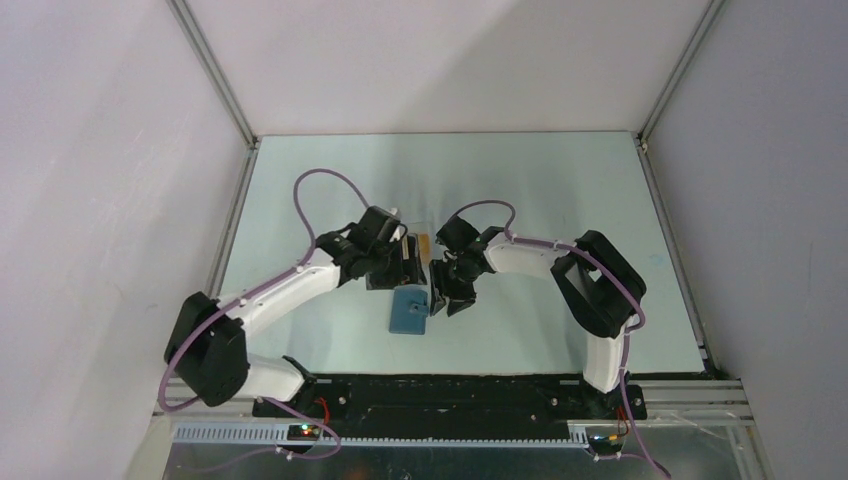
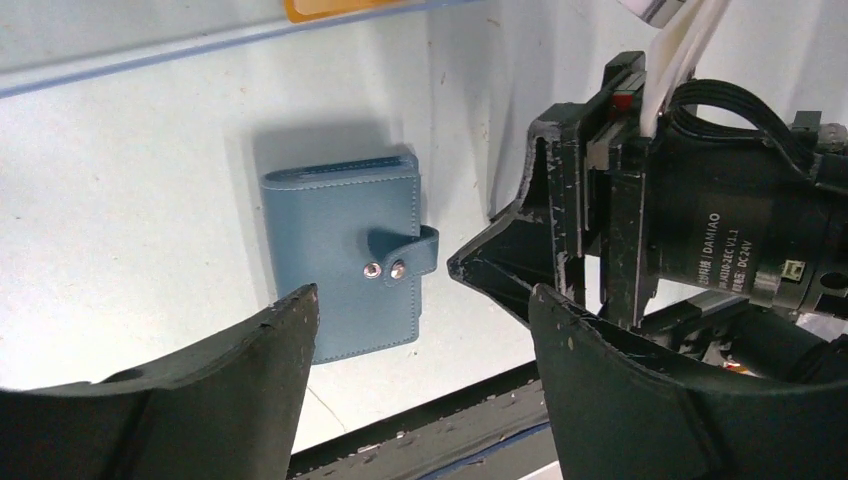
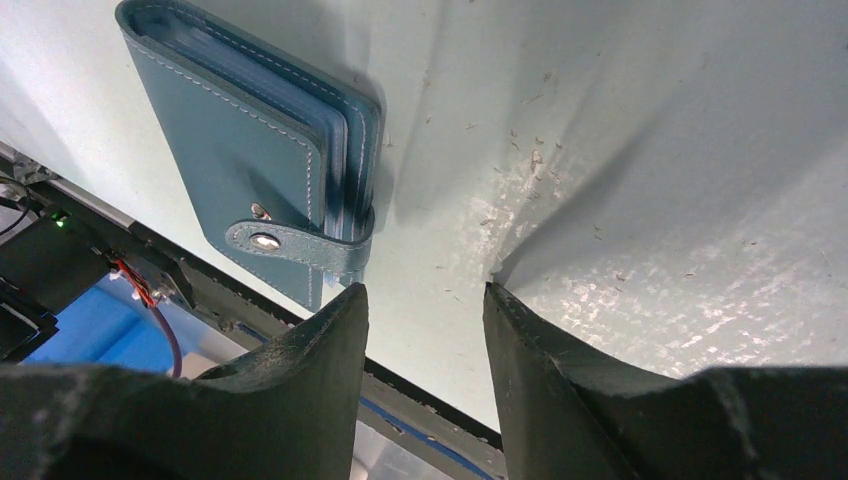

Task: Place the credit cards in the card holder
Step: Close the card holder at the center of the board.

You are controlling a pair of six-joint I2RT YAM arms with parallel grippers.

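The blue card holder lies flat and closed on the table, its snap strap unfastened. It also shows in the left wrist view and the right wrist view. One orange-tan credit card lies just behind it, and only its edge shows in the left wrist view. My left gripper is open and empty, hovering just behind the holder. My right gripper is open and empty, right beside the holder's right edge. The two grippers are close together.
The straight edge of a clear plastic sheet runs across the table behind the holder, by the orange card. The table's near edge with a black rail is just in front of the holder. Grey walls enclose the table on three sides.
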